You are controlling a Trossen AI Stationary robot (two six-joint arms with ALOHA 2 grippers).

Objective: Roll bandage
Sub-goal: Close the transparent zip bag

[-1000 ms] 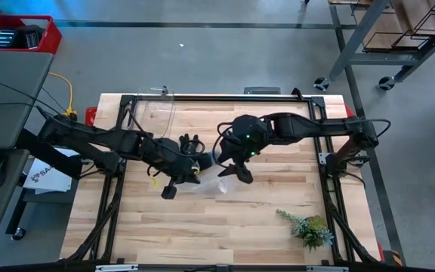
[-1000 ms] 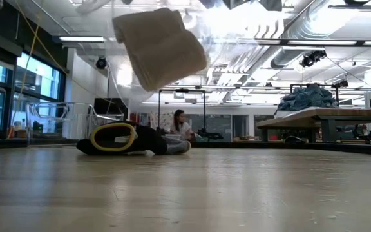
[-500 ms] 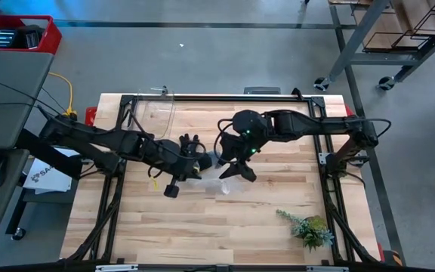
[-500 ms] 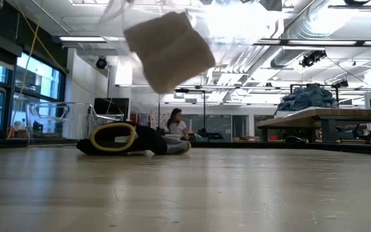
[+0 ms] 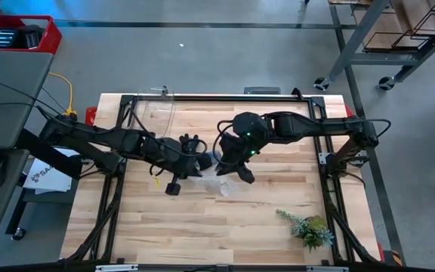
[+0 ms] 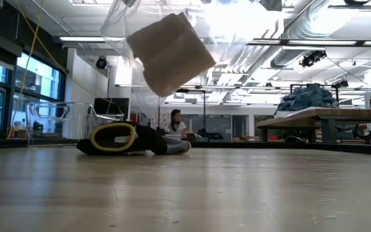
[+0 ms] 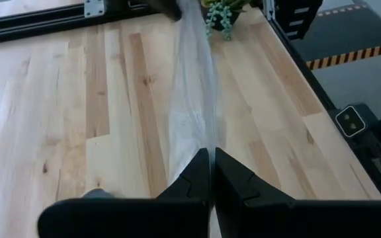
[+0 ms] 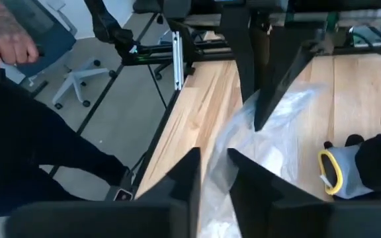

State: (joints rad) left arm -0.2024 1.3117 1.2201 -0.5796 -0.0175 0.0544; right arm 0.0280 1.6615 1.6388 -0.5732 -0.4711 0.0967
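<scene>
The left jaws pinch and the right jaws are closing on the clear bag (image 6: pixel 118 26), with the bandage (image 6: pixel 171 53) inside, upper middle; I think pulling apart gently would open it.

The high view looks straight down from well above, taking in the whole bench (image 5: pixel 225 219) and both arms. The low view sits at bench-top level, looking flat across the wood into the room, with the glove (image 6: pixel 131 139) lying ahead and the plastic bag (image 6: pixel 166 45) hanging close above. Each wrist view looks forward from close range along its own jaws. All four views share the plastic bag at mid-bench.
</scene>
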